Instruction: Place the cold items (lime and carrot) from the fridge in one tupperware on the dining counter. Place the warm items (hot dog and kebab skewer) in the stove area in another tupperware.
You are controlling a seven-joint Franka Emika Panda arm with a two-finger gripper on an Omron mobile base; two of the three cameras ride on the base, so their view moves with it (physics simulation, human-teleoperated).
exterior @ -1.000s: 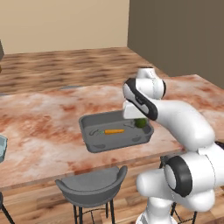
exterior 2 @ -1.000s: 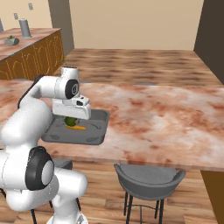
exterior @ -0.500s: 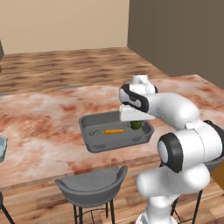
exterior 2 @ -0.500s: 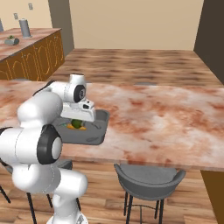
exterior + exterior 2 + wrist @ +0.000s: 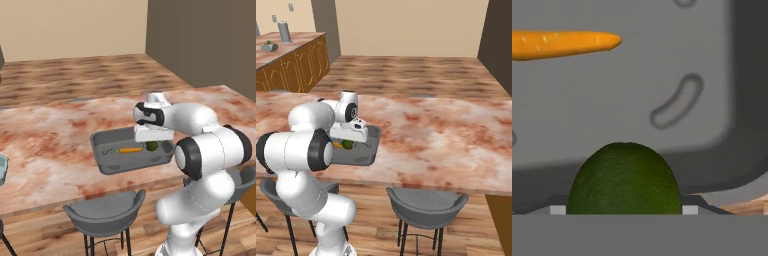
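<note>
- Stools (image 5: pixel 104 214) are seen nearest the base, tucked under the near edge of the dining counter (image 5: pixel 50 135).
- Change over the last second: the arm has been folded back toward the base, and the hand has moved only a little, staying over the right end of the grey tupperware (image 5: pixel 107 162).
- Gripper (image 5: pixel 152 142): it hangs low over the tupperware; the jaws grip the lime.
- Lime and carrot (image 5: pixel 130 150): the lime is held over the right end of the tupperware, the carrot lies inside it toward the middle, apart from each other. In the hand view the lime (image 5: pixel 624 177) sits close under the camera and the carrot (image 5: pixel 562 44) lies beyond it.
- Meaning for the task: the cold half is judged all but done; the warm items and a second tupperware remain to be dealt with.
- Writing: no brands, labels or readable text are found on anything.
</note>
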